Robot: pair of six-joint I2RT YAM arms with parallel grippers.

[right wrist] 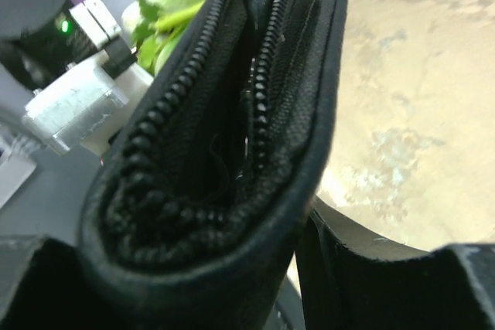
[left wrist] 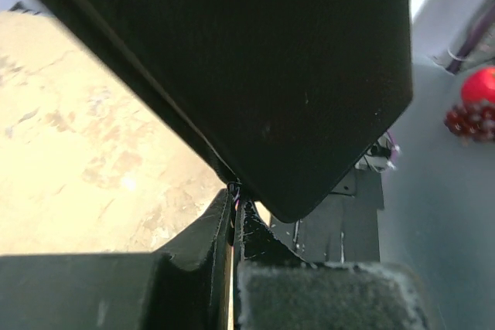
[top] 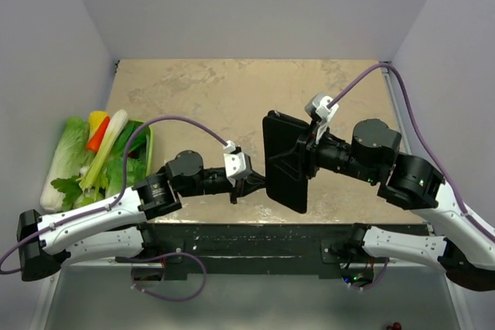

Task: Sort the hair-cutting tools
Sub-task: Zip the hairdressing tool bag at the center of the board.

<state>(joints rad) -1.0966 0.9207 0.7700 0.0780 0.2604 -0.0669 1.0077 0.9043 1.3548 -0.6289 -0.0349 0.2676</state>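
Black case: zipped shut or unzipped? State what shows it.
Unzipped, at least along the edge in the right wrist view: the case has two rows of zip teeth standing apart, a dark gap between them.

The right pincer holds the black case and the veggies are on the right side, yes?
No. The veggies are on the left side, as the top view shows. The right pincer does hold the black case.

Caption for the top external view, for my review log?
The left claw and right claw pinch the black case from opposite sides, centre frame; vegetables lie far left.
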